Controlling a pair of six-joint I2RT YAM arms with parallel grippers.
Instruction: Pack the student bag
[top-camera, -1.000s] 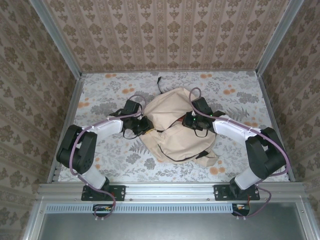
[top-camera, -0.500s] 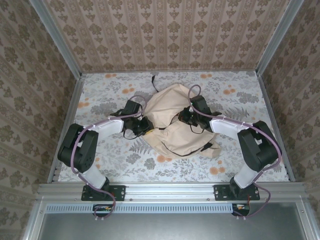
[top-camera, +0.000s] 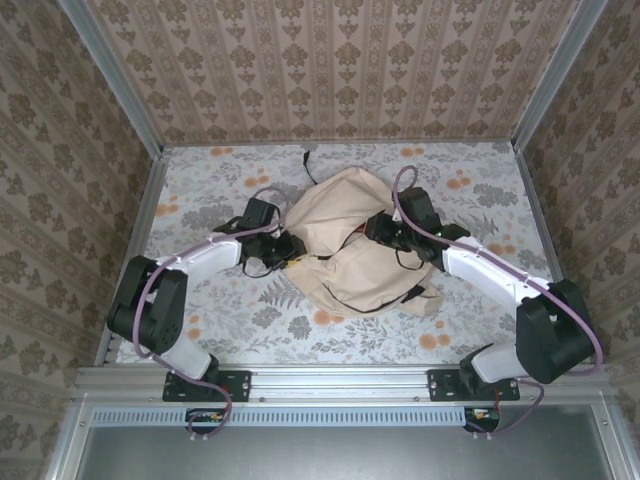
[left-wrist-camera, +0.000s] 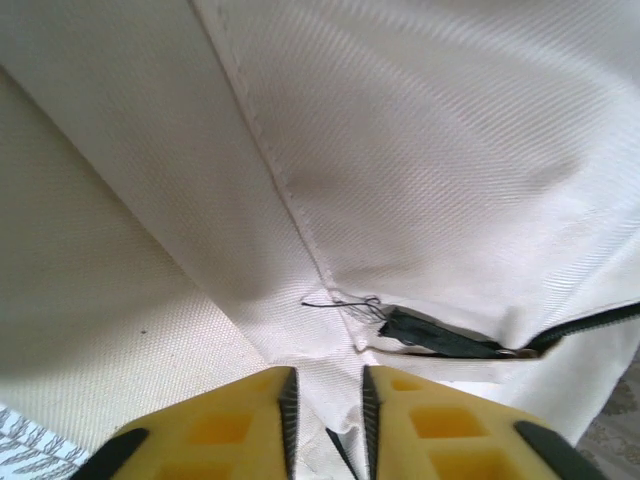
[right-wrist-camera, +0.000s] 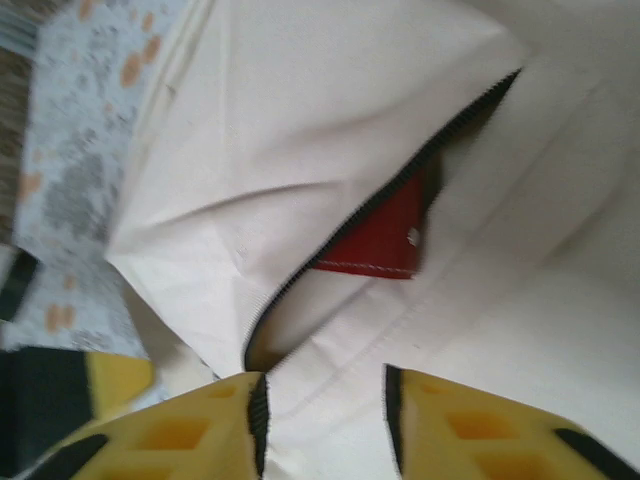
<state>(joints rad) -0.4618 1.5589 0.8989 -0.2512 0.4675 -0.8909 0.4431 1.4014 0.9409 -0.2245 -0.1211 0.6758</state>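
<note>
The student bag is a cream fabric backpack lying crumpled in the middle of the table. Its dark zipper stands open, and a red flat item shows inside the mouth. At the bag's left edge is my left gripper. In its wrist view the left gripper is slightly open, with a fold of bag cloth and a dark strap end at its pads. My right gripper is over the bag's upper right. In its wrist view the right gripper stands open above the bag cloth, just below the zipper mouth.
A flowered cloth covers the table, with bare room on every side of the bag. Patterned walls and metal rails close in the left, right and back. The bag's black top loop points at the back wall.
The right gripper let go of the bag cloth and opened, and it rose. The left gripper's jaws loosened a little. The bag slid slightly toward the back.
</note>
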